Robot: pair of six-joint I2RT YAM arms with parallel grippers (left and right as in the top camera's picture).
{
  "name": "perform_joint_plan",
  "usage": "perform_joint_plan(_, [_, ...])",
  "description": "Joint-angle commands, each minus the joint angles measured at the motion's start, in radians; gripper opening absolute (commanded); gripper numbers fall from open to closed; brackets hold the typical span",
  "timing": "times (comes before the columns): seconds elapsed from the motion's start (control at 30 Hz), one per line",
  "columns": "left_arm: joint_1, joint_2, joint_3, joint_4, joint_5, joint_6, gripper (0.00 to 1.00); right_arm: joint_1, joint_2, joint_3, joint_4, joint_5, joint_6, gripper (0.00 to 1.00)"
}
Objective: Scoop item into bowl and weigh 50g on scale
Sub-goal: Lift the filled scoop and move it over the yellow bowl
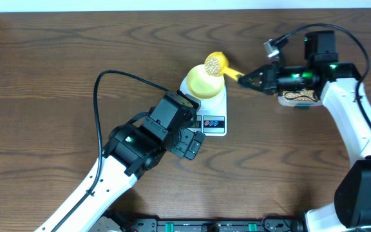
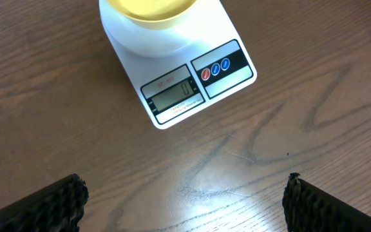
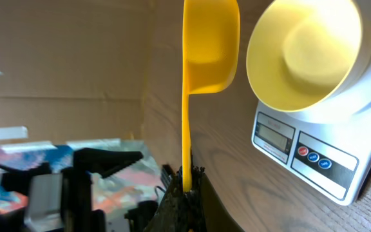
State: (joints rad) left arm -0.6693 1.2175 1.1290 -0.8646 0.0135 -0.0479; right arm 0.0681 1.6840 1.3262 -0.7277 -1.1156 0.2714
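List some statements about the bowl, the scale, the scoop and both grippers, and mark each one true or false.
1. The bowl sits on the scale. True.
2. The left gripper is shut on the scoop. False: its jaws are wide open and empty. The right gripper holds the scoop, clamped on its handle.
3. The scoop carries beans. True; the overhead view shows them in its cup.
4. The bowl is heaped with beans. False: the right wrist view shows its inside bare.
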Motion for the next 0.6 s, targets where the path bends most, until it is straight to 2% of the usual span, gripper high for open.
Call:
perform_joint_plan(0.0, [0.003, 0.0, 0.023, -0.002, -0.002, 0.009, 0.99, 0.043, 0.005, -0.006, 0.006, 0.071, 0.004, 0.01])
perform_joint_plan(0.3, [0.003, 0.0, 0.023, -0.002, -0.002, 0.009, 0.99, 0.098, 0.005, -0.006, 0.006, 0.28, -0.018, 0.01])
perform_joint_plan(0.57, [0.003, 0.0, 0.023, -0.002, -0.002, 0.009, 0.99, 0.14, 0.005, -0.006, 0.018, 0.386, -0.038, 0.01])
